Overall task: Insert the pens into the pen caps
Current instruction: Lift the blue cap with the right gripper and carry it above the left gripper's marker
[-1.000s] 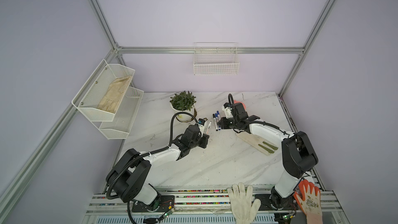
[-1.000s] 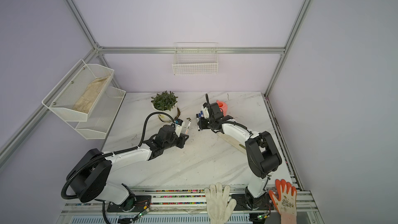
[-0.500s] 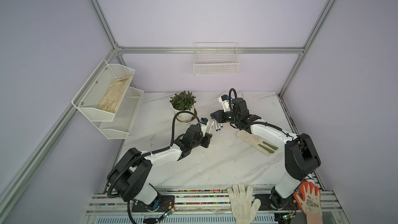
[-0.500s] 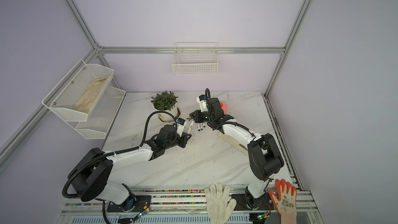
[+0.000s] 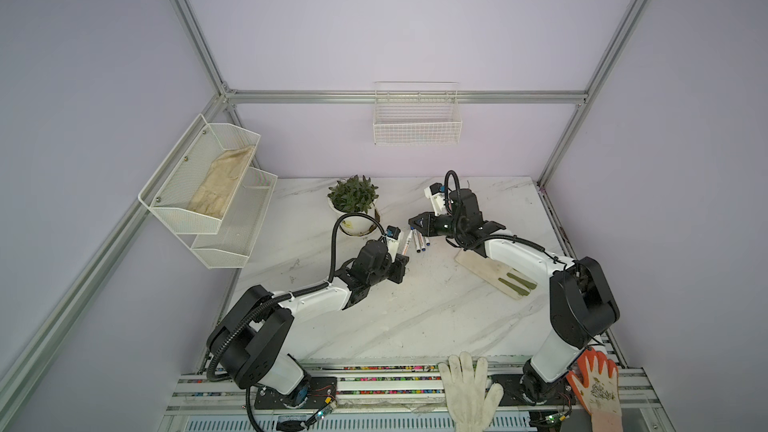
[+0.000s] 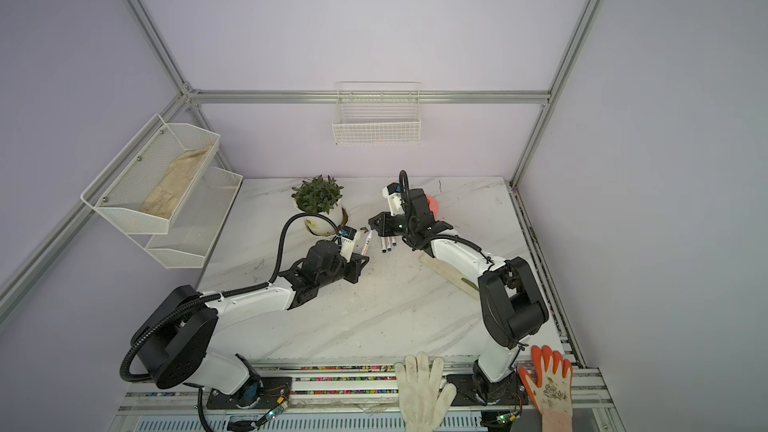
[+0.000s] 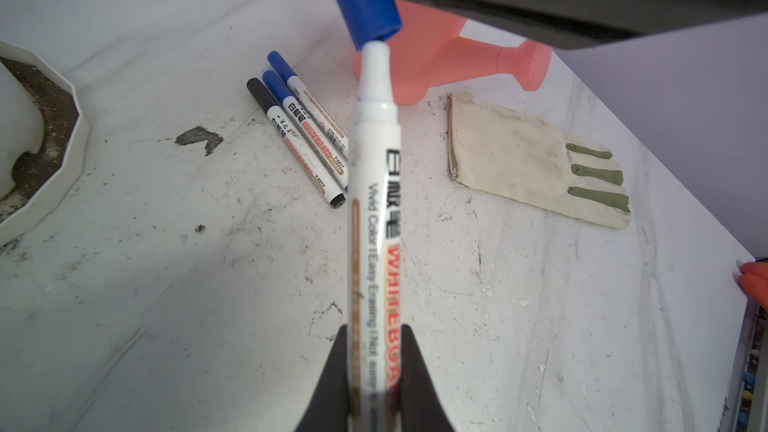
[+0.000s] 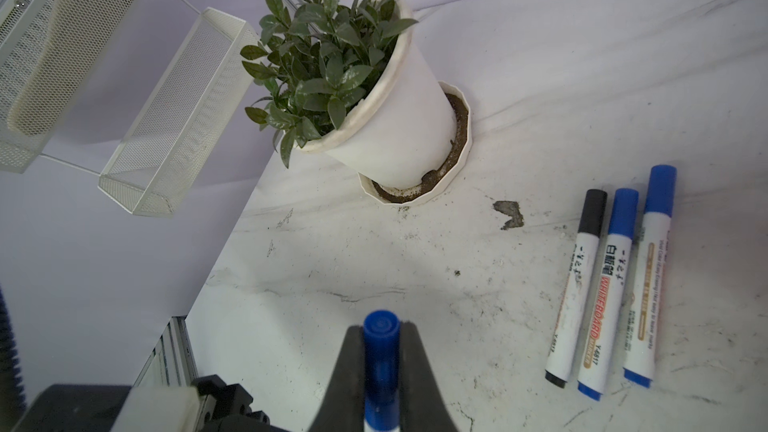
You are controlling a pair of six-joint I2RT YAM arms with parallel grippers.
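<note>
My left gripper [image 7: 374, 328] is shut on the barrel of a white pen [image 7: 376, 184], held slanting above the table. The pen's tip end sits in the mouth of a blue pen cap [image 7: 368, 6]. My right gripper [image 8: 380, 326] is shut on that pen cap [image 8: 380, 351]. In both top views the two grippers meet mid-table, the left gripper [image 5: 400, 260] below the right gripper [image 5: 412, 224]. Three other pens [image 8: 606, 280] lie side by side on the table with caps on, one black and two blue; they also show in a top view [image 6: 388, 243].
A potted plant [image 5: 353, 201] in a saucer stands behind the left arm. A pink watering can [image 7: 436, 64] and a cream glove [image 7: 532, 164] lie near the right arm. A dark debris scrap [image 7: 199, 139] lies by the pens. Gloves rest at the front rail.
The right gripper has swung left and away from the lying pens with the blue cap. The cap now meets the tip of the pen in the left gripper.
</note>
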